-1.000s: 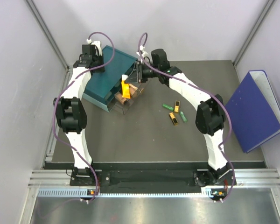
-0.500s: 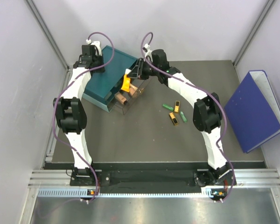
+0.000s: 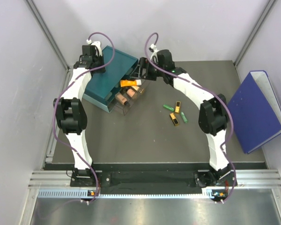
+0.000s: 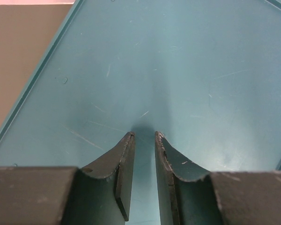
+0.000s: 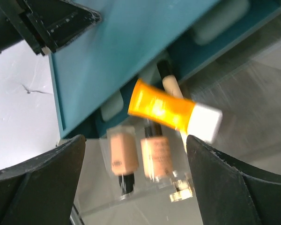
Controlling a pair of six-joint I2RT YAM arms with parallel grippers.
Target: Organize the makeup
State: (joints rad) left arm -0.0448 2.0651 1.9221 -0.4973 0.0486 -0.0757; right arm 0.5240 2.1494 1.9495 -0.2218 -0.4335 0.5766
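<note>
At the far left of the tabletop (image 3: 145, 140) stands the teal drawer box (image 3: 105, 75), with its clear drawer (image 3: 124, 105) pulled out toward the middle. Two peach bottles (image 5: 120, 157) lie side by side in the drawer, one dark cap toward its front wall, the other toward the box, and a slim beige stick (image 5: 171, 84) lies further back by the box front. An orange tube (image 5: 161, 110) with a white cap sits crosswise over the rear of the drawer, above the bottles. It is blurred in the right wrist view, and I cannot tell whether it rests on anything.

Right of the drawer, well apart from it, two green tubes (image 3: 167, 107) and two gold-and-black sticks (image 3: 174, 118) lie loose in a small cluster on the tabletop. A blue binder (image 3: 255, 110) leans at the right edge.

The right gripper (image 5: 136, 140) hangs over the drawer's back end with its jaws spread wide. The orange tube shows between them, but neither one touches it and they hold nothing. The left gripper (image 4: 144, 136) points down at the box's scratched teal top. Its jaws are all but closed, with only a thin slit between them and nothing in it. Contact with the top cannot be told.
</note>
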